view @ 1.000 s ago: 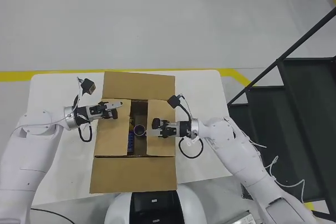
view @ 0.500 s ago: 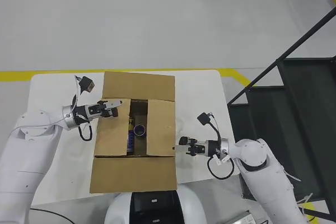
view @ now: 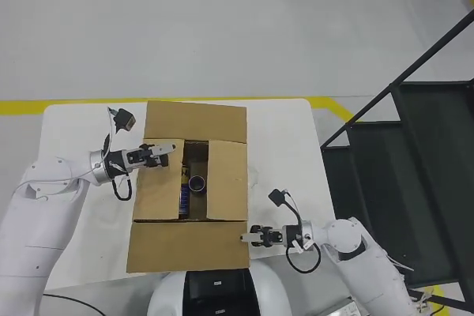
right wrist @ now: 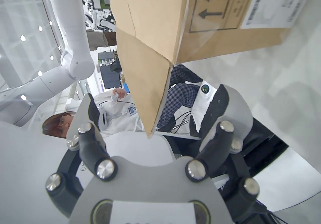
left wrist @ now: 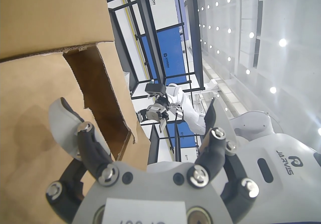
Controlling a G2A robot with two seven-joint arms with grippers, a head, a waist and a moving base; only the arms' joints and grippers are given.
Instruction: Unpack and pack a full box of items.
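At the near right corner of the box (view: 225, 178) on the surface (view: 284, 134), my right gripper (view: 245, 236) straddles the near flap (view: 188, 246), spread, apparently to fold it. My left gripper (view: 166, 152), also spread, seems to brace the left flap (view: 158, 189).

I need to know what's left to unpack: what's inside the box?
Through the gap between the side flaps, a round can top and a blue item beside it show inside the box. The flaps hide everything else.

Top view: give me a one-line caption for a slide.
Open cardboard box, open left tool at its left flap, open right tool at its near flap's corner.
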